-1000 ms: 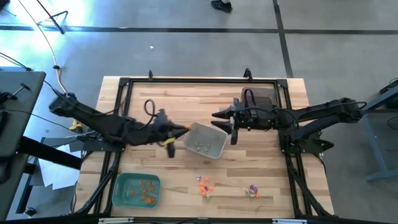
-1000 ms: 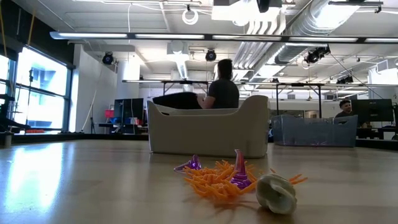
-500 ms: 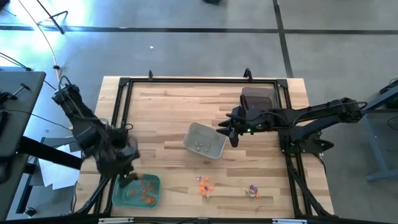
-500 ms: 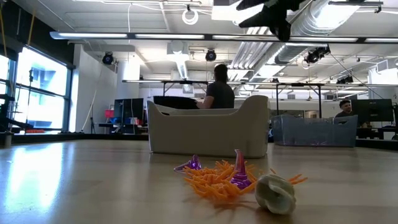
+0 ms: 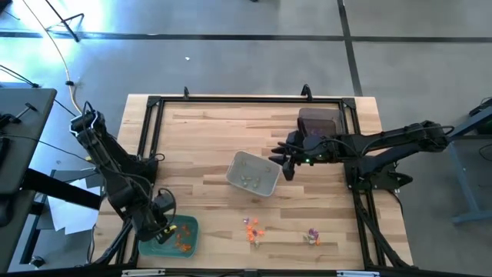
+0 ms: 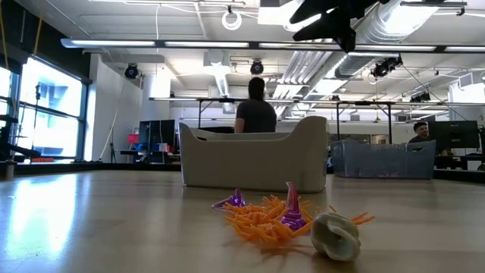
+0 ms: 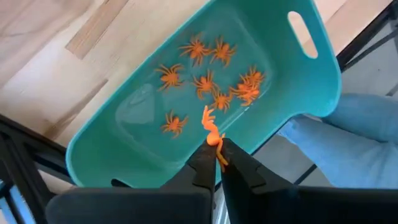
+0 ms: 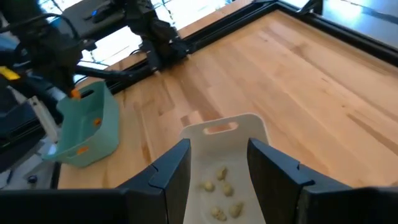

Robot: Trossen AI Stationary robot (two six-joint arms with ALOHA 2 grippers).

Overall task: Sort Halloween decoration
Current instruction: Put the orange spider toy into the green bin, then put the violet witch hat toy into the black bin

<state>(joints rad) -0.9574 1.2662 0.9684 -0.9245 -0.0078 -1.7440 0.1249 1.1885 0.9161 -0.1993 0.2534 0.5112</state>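
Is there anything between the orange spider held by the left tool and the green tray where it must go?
Nothing visible. The left tool is shut on an orange spider and hangs over the green tray, which holds only other orange spiders with bare floor beside them. The right tool waits by the grey tray.

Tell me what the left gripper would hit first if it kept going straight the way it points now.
Most likely the floor of the green tray. The left gripper, shut on an orange spider, points down into it among the other orange spiders. How far above the tray it is cannot be judged.
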